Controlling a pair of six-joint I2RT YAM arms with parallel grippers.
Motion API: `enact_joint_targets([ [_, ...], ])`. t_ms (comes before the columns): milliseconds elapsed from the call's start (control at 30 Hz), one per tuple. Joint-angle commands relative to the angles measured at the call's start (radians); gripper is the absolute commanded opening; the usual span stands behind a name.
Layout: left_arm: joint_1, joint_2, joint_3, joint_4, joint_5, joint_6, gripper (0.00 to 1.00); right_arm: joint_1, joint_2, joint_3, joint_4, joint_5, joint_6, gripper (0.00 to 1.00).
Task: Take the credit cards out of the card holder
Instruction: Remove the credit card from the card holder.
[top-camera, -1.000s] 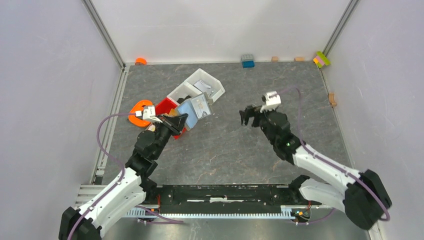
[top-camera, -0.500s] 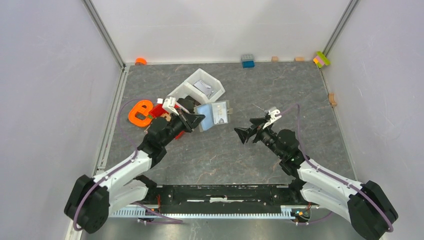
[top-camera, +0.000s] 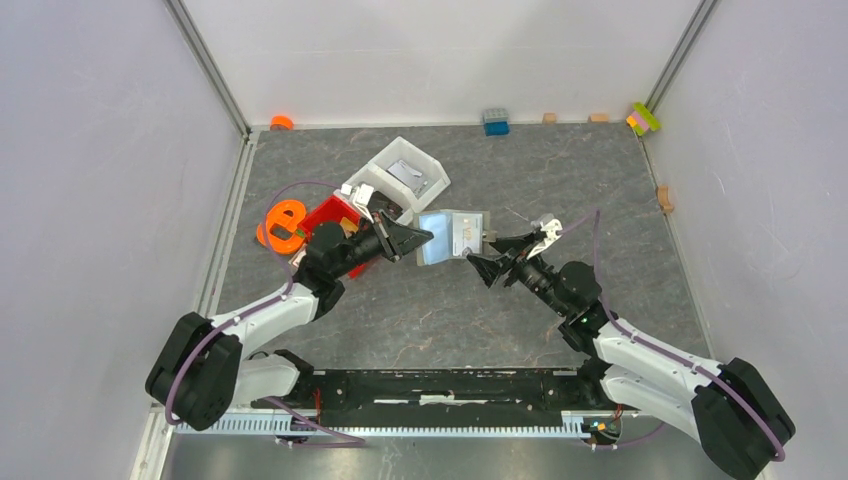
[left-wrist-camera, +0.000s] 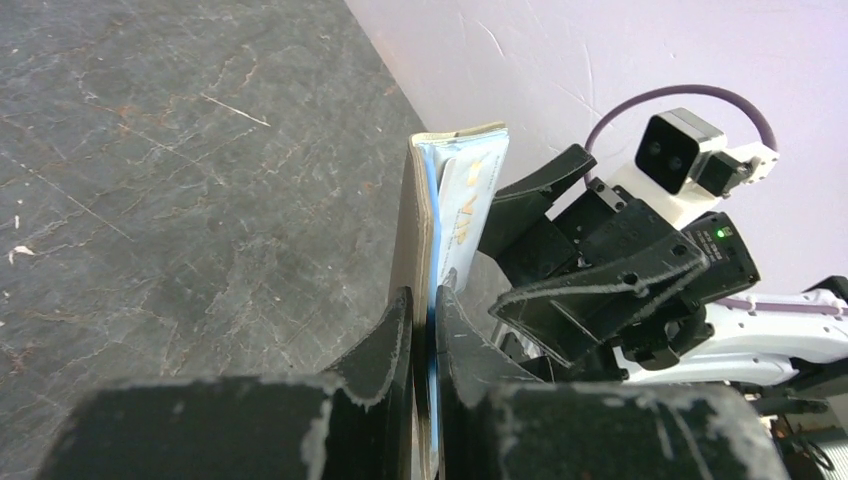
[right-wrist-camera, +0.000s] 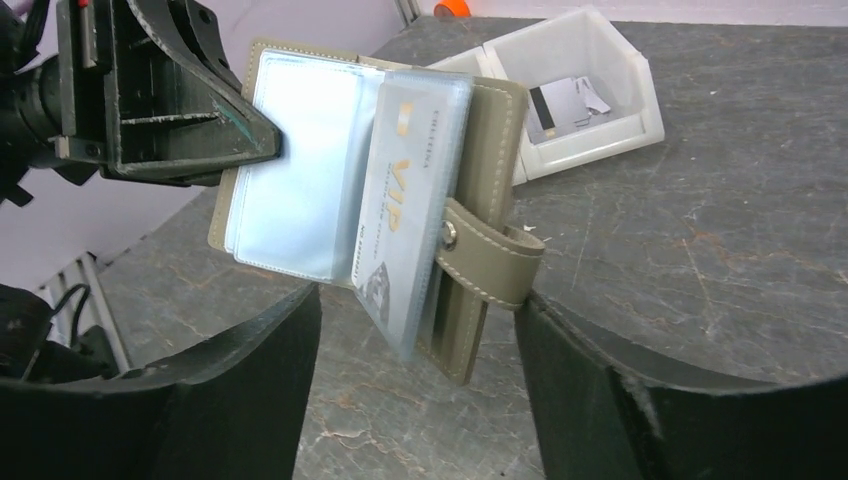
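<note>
Grey stone-look counter: it floors a pale-walled booth. Small coloured blocks sit along the far edge, well apart from your work.
Arms: in the last second you swung the left one rightward off the bins and brought the right one in to meet it at mid-counter.
Bins: a white bin and a red bin stand at far left. A greyish card-like piece lies in the white one.
Card holder: it is held open in the air between your two claws, just right of the bins, with its strap hanging free.
Left claw: clenched on the holder's left flap.
Right claw: released, with its fingers wide on either side of the holder's strap edge.
Credit cards: one with "VIP" print sits in a clear sleeve, not yet out.
Meaning: the holder now looks presented to you, so gripping its strap edge with the right claw seems the step in hand.
</note>
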Motion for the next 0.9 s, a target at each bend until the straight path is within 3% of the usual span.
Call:
enact_joint_targets([
  [0,0.002,-0.001,0.045,0.087,0.048,-0.038,0.02,0.003,-0.010,-0.015,0.075,-0.006,0.023,0.70],
  [133,0.002,0.007,0.050,0.090,0.057,-0.041,0.02,0.002,-0.009,-0.025,0.110,-0.031,0.034,0.54],
  [400,0.001,0.028,0.062,0.095,0.082,-0.051,0.02,0.001,0.034,-0.008,0.134,-0.102,0.047,0.42],
  [567,0.002,0.049,0.080,0.066,0.086,-0.048,0.03,0.001,0.048,0.002,0.135,-0.121,0.057,0.22],
  [600,0.002,0.047,0.085,0.043,0.077,-0.042,0.06,0.001,0.046,0.002,0.131,-0.114,0.061,0.19],
  [633,0.002,0.028,0.108,-0.098,-0.002,0.007,0.27,0.001,0.047,0.009,0.096,-0.077,0.072,0.09],
  [667,0.002,0.019,0.123,-0.188,-0.045,0.030,0.35,0.001,0.049,0.013,0.073,-0.064,0.077,0.06],
  [733,0.001,0.006,0.152,-0.329,-0.150,0.075,0.45,-0.002,0.064,0.029,0.037,-0.046,0.086,0.01],
  [867,0.002,-0.001,0.200,-0.508,-0.299,0.118,0.55,-0.008,0.097,0.046,0.010,-0.046,0.116,0.00],
])
